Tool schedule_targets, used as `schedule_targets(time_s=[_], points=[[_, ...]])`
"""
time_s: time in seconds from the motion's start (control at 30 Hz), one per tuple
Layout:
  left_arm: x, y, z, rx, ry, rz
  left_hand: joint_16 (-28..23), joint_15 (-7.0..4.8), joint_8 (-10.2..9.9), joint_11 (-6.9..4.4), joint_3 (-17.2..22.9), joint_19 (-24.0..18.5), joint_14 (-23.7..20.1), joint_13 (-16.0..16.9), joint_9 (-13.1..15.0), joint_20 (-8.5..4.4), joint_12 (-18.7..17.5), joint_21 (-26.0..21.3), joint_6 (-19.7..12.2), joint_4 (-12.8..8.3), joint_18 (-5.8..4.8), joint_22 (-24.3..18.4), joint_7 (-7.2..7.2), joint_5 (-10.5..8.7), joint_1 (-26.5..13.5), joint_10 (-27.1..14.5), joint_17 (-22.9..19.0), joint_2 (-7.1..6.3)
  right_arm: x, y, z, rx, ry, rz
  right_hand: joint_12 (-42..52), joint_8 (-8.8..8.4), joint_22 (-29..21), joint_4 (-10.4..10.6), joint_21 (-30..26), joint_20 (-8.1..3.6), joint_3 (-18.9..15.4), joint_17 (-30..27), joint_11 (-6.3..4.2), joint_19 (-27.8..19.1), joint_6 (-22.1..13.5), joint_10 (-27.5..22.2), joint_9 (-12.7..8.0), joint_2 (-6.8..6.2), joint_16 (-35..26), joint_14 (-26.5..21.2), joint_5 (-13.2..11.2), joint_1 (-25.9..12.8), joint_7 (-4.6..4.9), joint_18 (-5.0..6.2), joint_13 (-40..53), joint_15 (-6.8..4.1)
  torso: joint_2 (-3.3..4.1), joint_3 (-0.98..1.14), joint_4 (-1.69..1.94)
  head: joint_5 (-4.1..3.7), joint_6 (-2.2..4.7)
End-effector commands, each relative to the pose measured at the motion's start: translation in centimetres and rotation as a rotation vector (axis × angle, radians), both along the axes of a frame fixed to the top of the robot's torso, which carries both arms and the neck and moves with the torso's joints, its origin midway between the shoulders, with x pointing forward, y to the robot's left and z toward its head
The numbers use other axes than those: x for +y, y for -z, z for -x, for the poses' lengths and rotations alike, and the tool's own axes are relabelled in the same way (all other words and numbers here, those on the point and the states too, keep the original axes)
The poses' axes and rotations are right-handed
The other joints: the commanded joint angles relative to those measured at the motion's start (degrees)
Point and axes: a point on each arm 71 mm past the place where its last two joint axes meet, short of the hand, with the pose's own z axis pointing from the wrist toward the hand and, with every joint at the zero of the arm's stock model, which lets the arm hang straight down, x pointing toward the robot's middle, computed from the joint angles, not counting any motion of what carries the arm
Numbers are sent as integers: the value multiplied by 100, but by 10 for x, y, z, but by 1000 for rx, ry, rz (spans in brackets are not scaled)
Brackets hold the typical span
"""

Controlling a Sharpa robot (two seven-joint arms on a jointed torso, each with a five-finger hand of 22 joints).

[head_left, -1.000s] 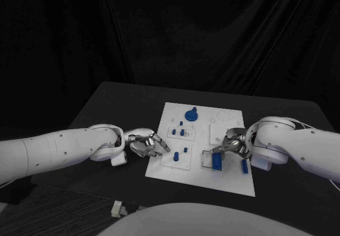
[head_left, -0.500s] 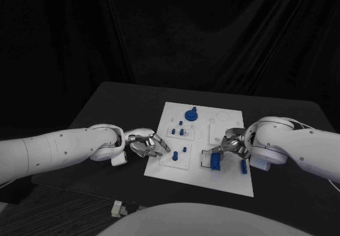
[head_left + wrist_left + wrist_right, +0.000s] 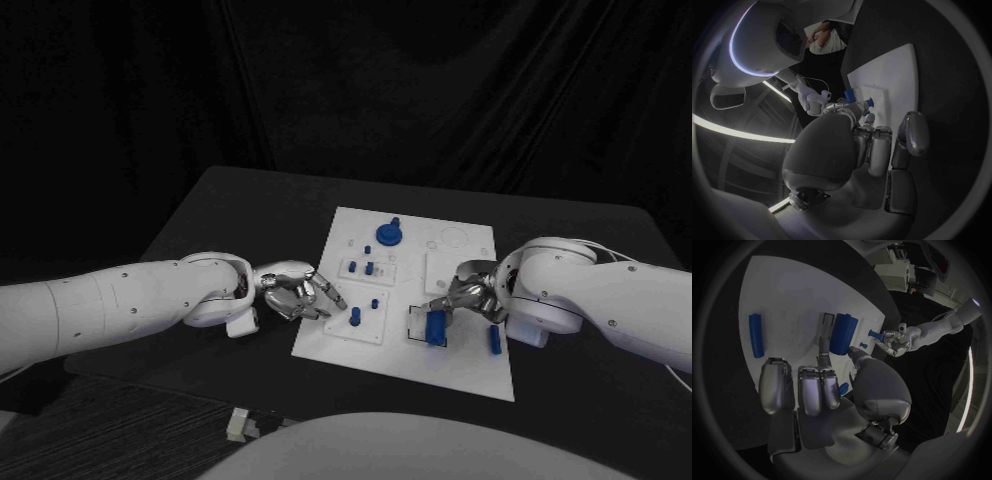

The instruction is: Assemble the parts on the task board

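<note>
The white task board (image 3: 459, 360) lies mid-table. My right hand (image 3: 469, 293) is over its right half and pinches a blue block (image 3: 436, 327) that stands at a slot; the block (image 3: 844, 333) sits between one stretched finger (image 3: 823, 342) and the thumb, while the other fingers curl in. A blue rod (image 3: 495, 340) lies flat just right of the block, also seen as the rod (image 3: 756, 335). My left hand (image 3: 296, 295) has its fingers curled in and rests at the board's left edge (image 3: 892, 75), holding nothing. A blue peg (image 3: 355, 317) stands near it.
A round blue knob (image 3: 389, 235) stands at the board's far end, and small blue pegs (image 3: 362, 268) stand in a plate below it. Black table (image 3: 216, 220) surrounds the board on all sides.
The blue block under my right hand looks much the same. The board's near left corner has slid slightly left. Both arms stay nearly in place.
</note>
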Motion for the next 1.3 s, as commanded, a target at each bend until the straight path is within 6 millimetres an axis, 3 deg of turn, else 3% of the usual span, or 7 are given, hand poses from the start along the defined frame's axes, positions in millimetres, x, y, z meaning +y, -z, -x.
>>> schedule_targets(time_s=[0.03,0.7,0.93,1.03,1.17,1.3], points=[[-2,0,1,10,8,10,15,35,23,50,38,-53,615,1065,6,-6,-30,-21,13,-2,78,930,14,20,-52,13,1510,-12,2,2,2,7,8,-6,14,24,1142,58,-35,3,-33,1390,-3,191,14,610,-4,14,-40,586,-65,-53,-26,49,1507,-16,-1,0,-1,1,1],[-1,1,1,16,9,6,15,40,23,56,44,-66,615,1061,5,-1,-33,-31,17,-2,81,926,21,20,-61,8,1510,-19,6,2,3,16,8,-17,14,47,1145,226,-31,2,-227,1393,-7,198,29,610,9,32,-38,587,-615,-140,-31,48,1507,-19,0,0,0,6,1],[-1,1,1,18,9,3,15,40,23,56,44,-66,615,1061,5,-1,-33,-31,17,-2,81,926,21,20,-61,8,1510,-19,6,2,4,21,2,-14,14,55,1145,281,-36,4,-433,1398,-2,198,12,610,18,-49,-35,588,-1137,-132,-26,48,1507,-16,-1,0,0,1,1],[-1,1,1,19,9,3,15,40,23,56,44,-66,615,1061,5,-1,-33,-31,17,-2,81,926,21,20,-61,8,1510,-19,6,2,4,22,1,-14,14,62,1145,362,-36,8,-597,1398,2,200,8,610,24,-79,-34,588,-1479,-170,-22,48,1507,-13,0,0,1,-1,1],[-1,1,1,19,10,3,15,40,23,56,44,-66,615,1061,5,-1,-33,-31,17,-2,81,926,21,20,-61,8,1510,-19,7,2,4,22,0,-14,14,64,1144,459,-41,10,-734,1395,6,199,-3,610,27,-111,-36,587,-1731,-239,-18,48,1507,-9,-1,0,-1,2,1],[-1,1,1,20,10,1,15,40,23,56,44,-66,615,1061,5,-1,-33,-31,17,-2,81,926,21,20,-61,8,1510,-19,7,2,4,21,0,-15,14,66,1144,594,-44,13,-906,1396,11,199,-21,610,33,-174,-35,587,-1796,-328,-12,49,1507,-5,-1,0,-1,3,1]])
